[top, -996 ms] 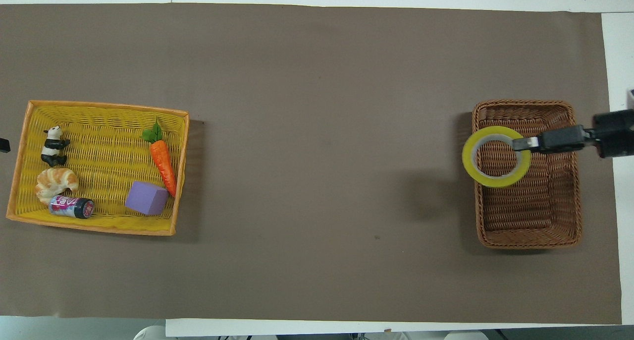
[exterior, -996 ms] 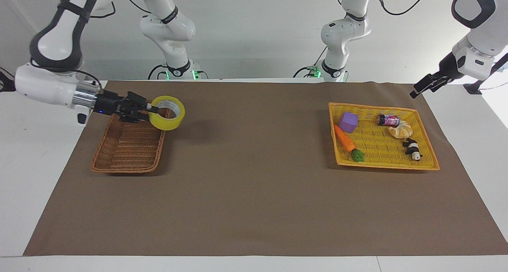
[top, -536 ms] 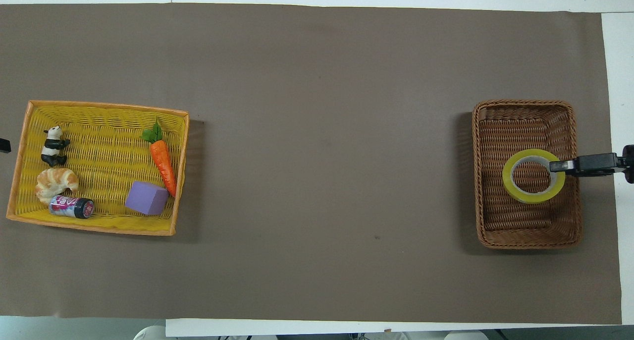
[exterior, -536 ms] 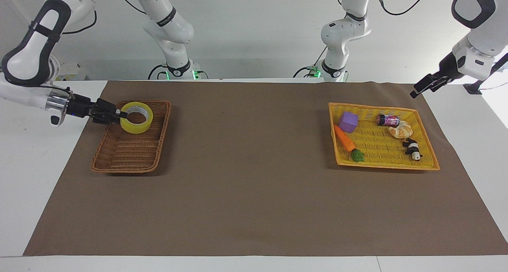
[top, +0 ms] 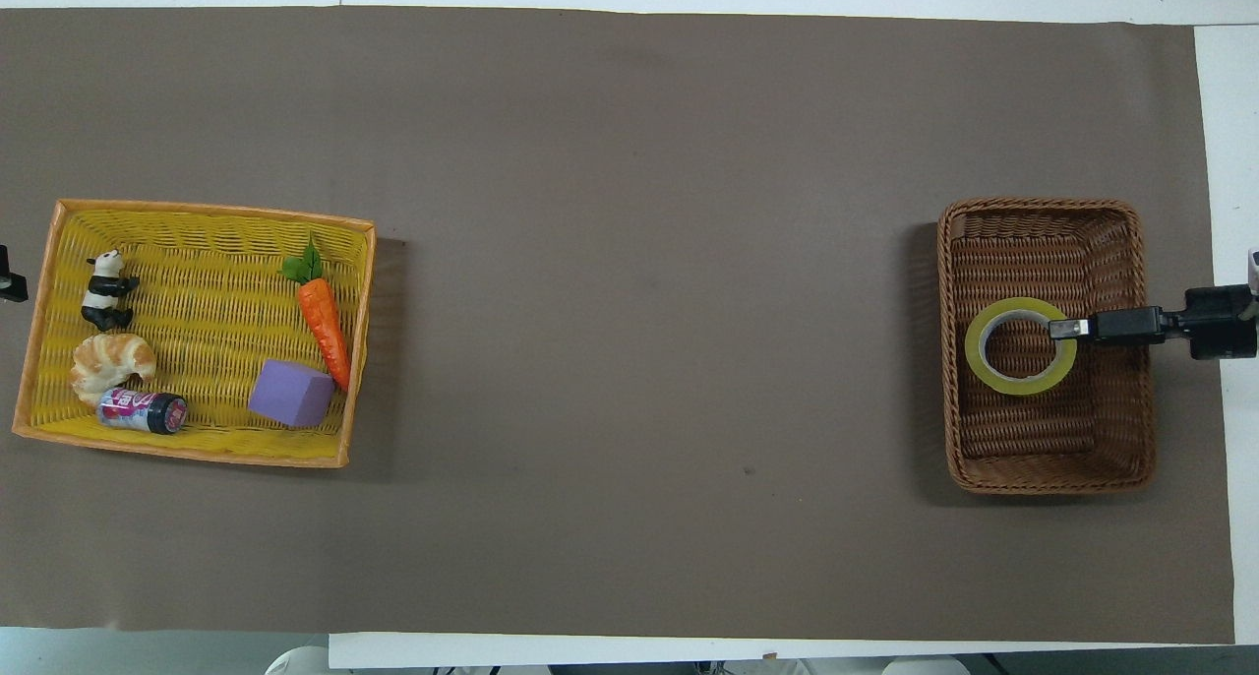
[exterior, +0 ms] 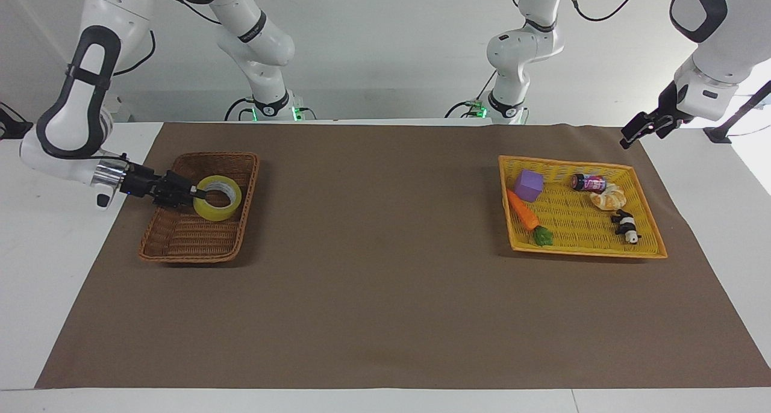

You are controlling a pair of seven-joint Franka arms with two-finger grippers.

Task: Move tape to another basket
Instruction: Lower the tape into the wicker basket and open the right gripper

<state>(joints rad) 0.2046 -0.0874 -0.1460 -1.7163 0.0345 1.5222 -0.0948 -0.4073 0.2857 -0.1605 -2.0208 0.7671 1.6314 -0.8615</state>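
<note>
One roll of glossy yellow tape, ring-shaped, in the brown woven wicker basket at the right arm's end of the bench; right hand pinches its rim. One flat yellow woven tray holds five small items. Left hand waits raised beside the tray; it is open and empty.

wall: plain white | table: white | table cover: brown

A: where's the tape?
B: in the brown basket, right gripper clamped on its 9 o'clock rim. Left gripper hangs off the mat's corner.
</note>
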